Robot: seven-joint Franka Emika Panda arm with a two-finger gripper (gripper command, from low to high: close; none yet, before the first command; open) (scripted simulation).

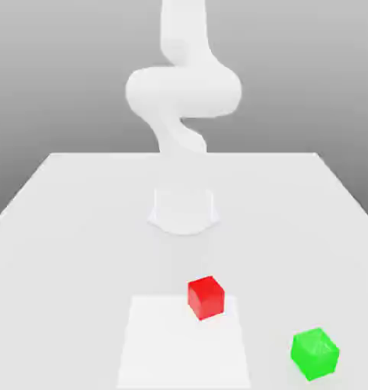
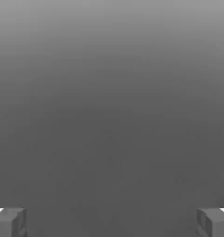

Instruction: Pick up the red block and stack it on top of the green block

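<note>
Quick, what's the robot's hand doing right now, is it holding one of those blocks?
Hand: open, holding nothing; the red block and green block both sit away from it.

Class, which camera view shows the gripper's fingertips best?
The hand view: both fingertips appear there, wide apart, with a gap between. The exterior view shows the pale arm and its base instead.

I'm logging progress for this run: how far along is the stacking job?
Nothing looks done: the red block and green block sit apart on the table. The gripper is open and empty. Grasping, lifting and stacking remain.
</note>
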